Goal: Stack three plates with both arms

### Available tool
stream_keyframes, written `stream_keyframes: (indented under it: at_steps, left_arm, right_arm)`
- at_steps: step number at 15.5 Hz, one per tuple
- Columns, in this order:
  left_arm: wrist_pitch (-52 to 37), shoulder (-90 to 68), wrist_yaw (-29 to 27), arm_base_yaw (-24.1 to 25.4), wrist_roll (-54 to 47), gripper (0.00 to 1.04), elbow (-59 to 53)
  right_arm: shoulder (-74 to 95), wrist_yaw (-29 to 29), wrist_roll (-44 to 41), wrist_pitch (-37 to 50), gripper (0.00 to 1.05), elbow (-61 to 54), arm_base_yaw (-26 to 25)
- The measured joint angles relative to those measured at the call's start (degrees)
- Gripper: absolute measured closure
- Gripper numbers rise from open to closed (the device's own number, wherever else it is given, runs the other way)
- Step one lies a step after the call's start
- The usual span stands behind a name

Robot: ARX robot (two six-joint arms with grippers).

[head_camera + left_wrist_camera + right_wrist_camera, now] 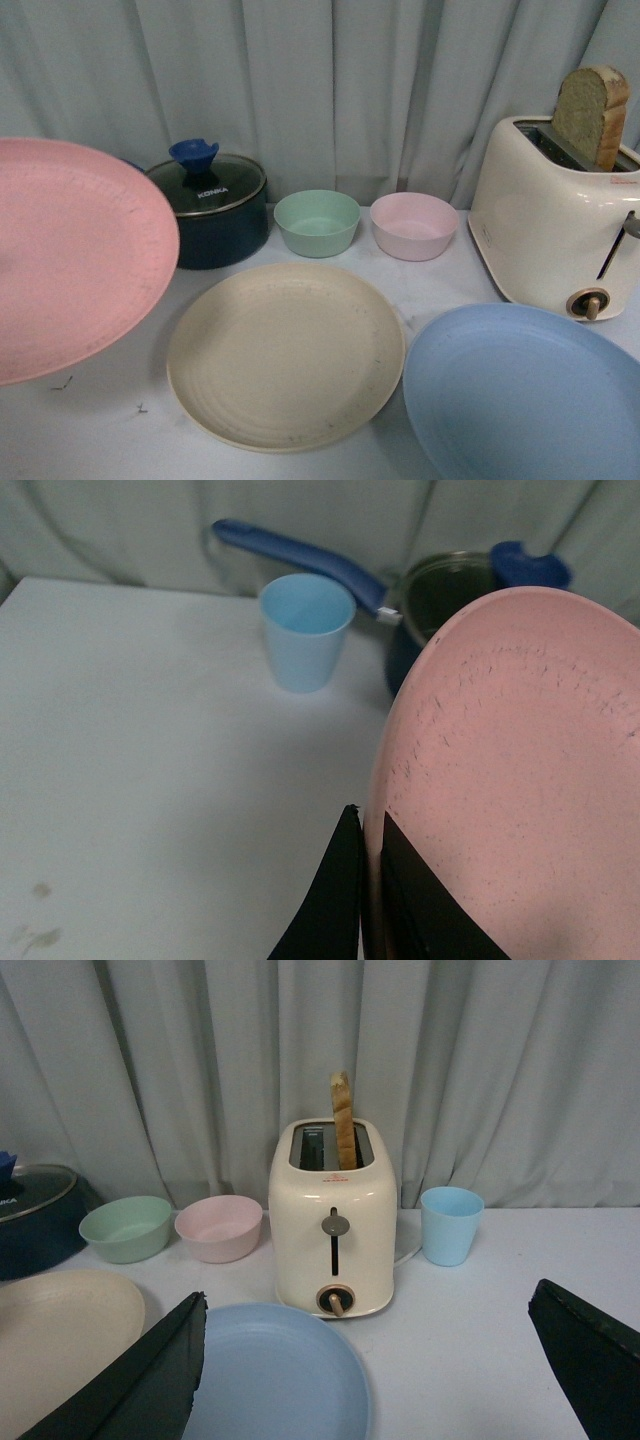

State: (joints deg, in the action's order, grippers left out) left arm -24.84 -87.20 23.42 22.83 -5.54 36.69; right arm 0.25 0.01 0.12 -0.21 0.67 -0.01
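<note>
A pale grey-green curtain (320,90) hangs in soft vertical folds across the whole back. Below it lies a white counter (90,430), evenly lit, with faint soft shadows.

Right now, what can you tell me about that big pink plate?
The pink plate is large, round and shallow, matte like plastic, with faint rings and fine dark scratches on its face. It is off the table, tilted, at the left of the front view, partly covering the dark pot behind it. The left hand pinches its rim between two black fingers; nothing else appears to touch it.
</note>
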Motion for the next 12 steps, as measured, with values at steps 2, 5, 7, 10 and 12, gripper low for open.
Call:
stream_keyframes:
  at_steps: [2,5,7,10,12]
  left_arm:
    - [-0.48,2.29,-1.68,-7.02,2.34,1.02,-1.60]
    - [-4.11,-2.01,-5.90,-19.67,4.81,1.02,-1.75]
    - [-6.67,-8.61,-7.72,-24.26,6.67,1.02,0.37]
    - [-8.74,-17.42,-10.99,-26.47,9.94,1.02,5.05]
    - [-9.46,-20.57,-11.28,-27.39,10.67,1.02,6.49]
  right_arm:
    - [0.00,0.00,0.00,0.02,0.06,0.00,0.00]
    - [0.00,0.00,0.00,0.02,0.06,0.00,0.00]
    - [0.00,0.00,0.00,0.02,0.06,0.00,0.00]
    - [0.00,0.00,0.00,0.00,0.06,0.00,0.00]
    - [0.00,0.00,0.00,0.02,0.06,0.00,0.00]
